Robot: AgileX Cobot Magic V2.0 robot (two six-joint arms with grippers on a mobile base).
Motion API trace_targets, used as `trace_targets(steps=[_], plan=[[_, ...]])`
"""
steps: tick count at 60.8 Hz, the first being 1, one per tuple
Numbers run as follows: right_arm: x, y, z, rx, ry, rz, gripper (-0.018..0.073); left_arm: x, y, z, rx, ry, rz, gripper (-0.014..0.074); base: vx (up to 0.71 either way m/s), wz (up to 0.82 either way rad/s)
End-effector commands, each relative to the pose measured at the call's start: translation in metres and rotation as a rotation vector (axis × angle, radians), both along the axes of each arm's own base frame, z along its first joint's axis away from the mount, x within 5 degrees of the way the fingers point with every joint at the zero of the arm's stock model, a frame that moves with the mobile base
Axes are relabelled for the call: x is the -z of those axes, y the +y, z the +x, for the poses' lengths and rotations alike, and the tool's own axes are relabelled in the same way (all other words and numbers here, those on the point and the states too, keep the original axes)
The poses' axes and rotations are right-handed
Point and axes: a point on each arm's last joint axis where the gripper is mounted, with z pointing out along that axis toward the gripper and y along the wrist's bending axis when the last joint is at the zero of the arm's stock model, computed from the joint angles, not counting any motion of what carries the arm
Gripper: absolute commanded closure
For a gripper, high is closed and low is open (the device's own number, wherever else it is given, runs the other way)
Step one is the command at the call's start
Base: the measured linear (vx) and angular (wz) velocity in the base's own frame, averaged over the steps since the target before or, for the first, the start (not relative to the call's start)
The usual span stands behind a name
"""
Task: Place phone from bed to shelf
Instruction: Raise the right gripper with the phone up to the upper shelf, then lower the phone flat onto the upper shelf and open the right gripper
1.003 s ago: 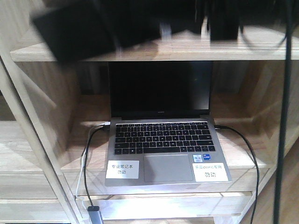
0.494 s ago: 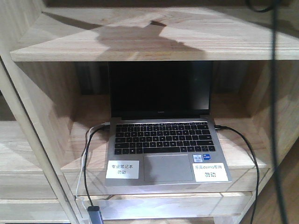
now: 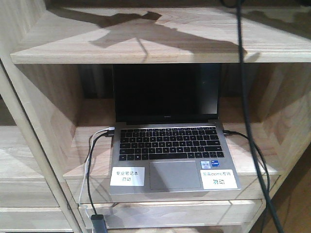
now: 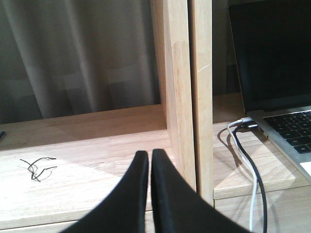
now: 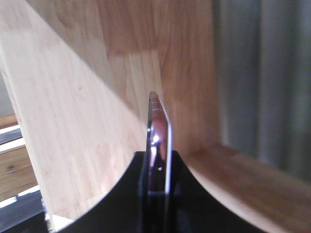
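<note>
The right gripper (image 5: 156, 167) is clamped on the phone (image 5: 159, 145) edge-on inside a shelf (image 5: 73, 126) bay, so it could tip or slip when released; the left gripper (image 4: 149, 160) rides closed.

Furnished room, apparently a staged demo setup — pale plank shelf (image 3: 146, 43) holding an open laptop (image 3: 170, 141) with white Chinese-text stickers (image 3: 127, 176), cables (image 4: 245, 160) plugged in, grey curtain (image 4: 82, 53) behind.
</note>
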Motion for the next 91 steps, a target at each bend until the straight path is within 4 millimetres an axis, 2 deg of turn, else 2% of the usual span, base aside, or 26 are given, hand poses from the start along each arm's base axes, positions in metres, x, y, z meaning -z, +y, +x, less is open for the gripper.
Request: trace_targets(steps=[1, 15, 34, 50, 57, 69, 82, 91], plan=[[-0.025, 0.007, -0.015, -0.012, -0.047, 0.074, 0.0561, -0.015, 0.000, -0.001, 0.002, -0.098, -0.018, 0.0595, 0.00, 0.00], [0.000, 0.037, -0.006, 0.005, -0.047, -0.031, 0.0561, -0.015, 0.000, -0.001, 0.002, -0.098, -0.018, 0.0595, 0.00, 0.00], [0.026, 0.044, 0.019, 0.055, 0.011, -0.041, 0.0561, -0.015, 0.000, -0.001, 0.002, -0.098, -0.018, 0.0595, 0.00, 0.00], [0.041, 0.047, 0.030, 0.064, 0.039, -0.056, 0.0546, -0.015, 0.000, -0.001, 0.002, -0.098, -0.018, 0.0595, 0.00, 0.00], [0.042, 0.047, 0.031, 0.072, 0.041, -0.055, 0.0504, -0.015, 0.000, -0.001, 0.002, -0.098, -0.018, 0.0595, 0.00, 0.00], [0.041, 0.045, 0.035, 0.122, 0.034, -0.045, 0.0337, -0.015, 0.000, -0.001, 0.002, -0.098, -0.018, 0.0595, 0.00, 0.00], [0.039, 0.041, 0.039, 0.190, 0.023, -0.033, 0.0033, -0.015, 0.000, -0.001, 0.002, -0.098, -0.018, 0.0595, 0.00, 0.00], [0.038, 0.039, 0.042, 0.222, 0.018, -0.026, -0.0101, -0.015, 0.000, -0.001, 0.002, -0.098, -0.018, 0.0595, 0.00, 0.00]])
